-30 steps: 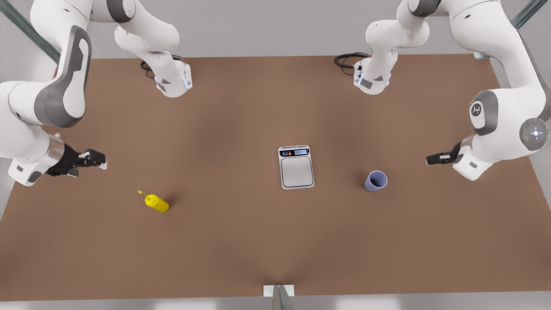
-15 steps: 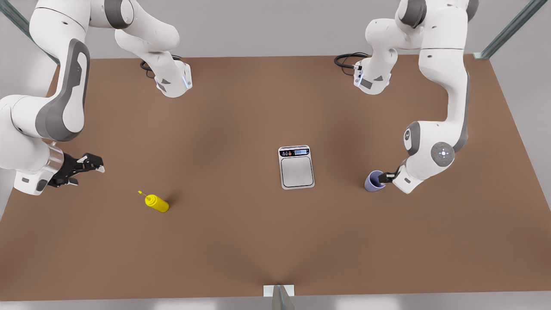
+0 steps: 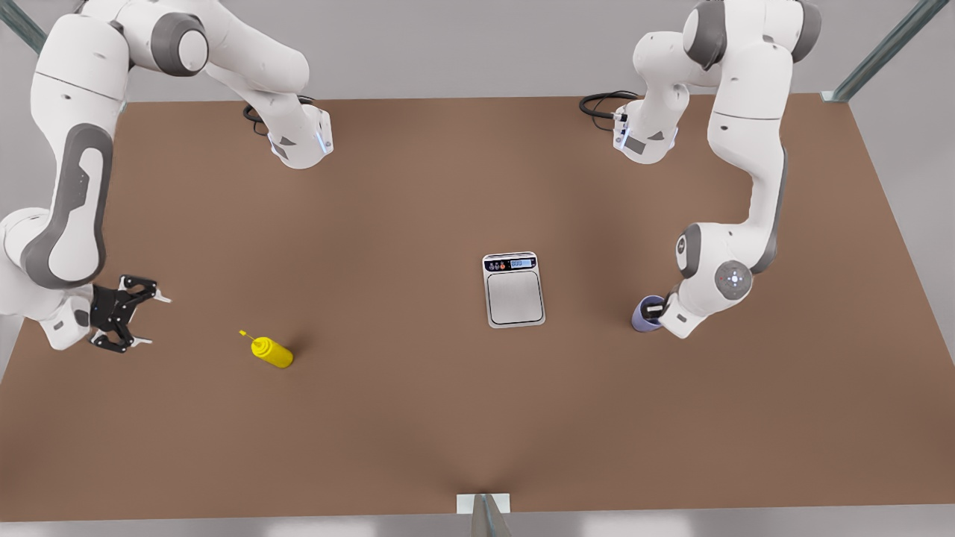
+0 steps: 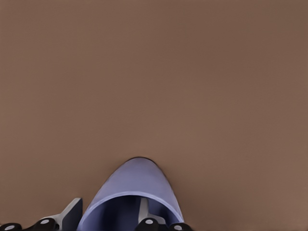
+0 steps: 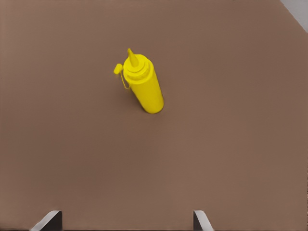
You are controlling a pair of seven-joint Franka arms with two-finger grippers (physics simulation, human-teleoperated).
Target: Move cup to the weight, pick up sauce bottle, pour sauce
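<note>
The lavender-blue cup (image 3: 643, 316) stands upright on the table, to the front view's right of the weight (image 3: 513, 298), a silver scale with a blue display. My left gripper (image 3: 655, 306) is down at the cup's rim. In the left wrist view the left gripper (image 4: 107, 212) is open, with one finger (image 4: 72, 211) outside the cup (image 4: 137, 180) wall and the other inside. The yellow sauce bottle (image 3: 272, 352) stands at the front view's left. My right gripper (image 3: 153, 321) hovers open to its left, apart from it. The right wrist view looks down on the bottle (image 5: 143, 84), beyond the right gripper (image 5: 125, 220).
Both arm bases (image 3: 298, 142) (image 3: 645, 138) and their black cables sit at the far edge of the brown table (image 3: 418, 418). A small metal bracket (image 3: 483, 504) is at the near edge. Bare tabletop lies between bottle, scale and cup.
The left arm swung in from the front view's right edge and set its gripper over the cup's rim. The right gripper drifted toward the near-left and turned so both fingers show spread.
</note>
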